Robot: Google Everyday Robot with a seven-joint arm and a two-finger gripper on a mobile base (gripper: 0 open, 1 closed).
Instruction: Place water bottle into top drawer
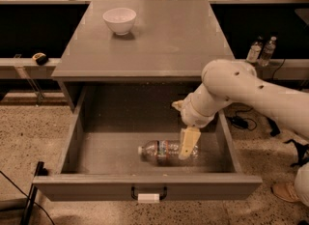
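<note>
The camera view looks down on a grey cabinet whose top drawer (72,142) is pulled wide open toward the viewer. The water bottle (161,151) lies on its side on the drawer's speckled floor, near the front wall and right of the middle. Its white cap points left and its label band sits about halfway along its length.

The claw (188,144) hangs down inside the drawer right over the bottle's right half, its pale tip overlapping the bottle. The claw is open, not closed on the bottle. The white arm (241,86) reaches in from the right, bending over the drawer's right wall.

A dark handle (148,191) and a small white tag (148,198) sit on the drawer front. On the table (164,40) above, a white bowl (119,20) stands near the back left. Two small bottles (260,50) stand on a ledge to the right.
</note>
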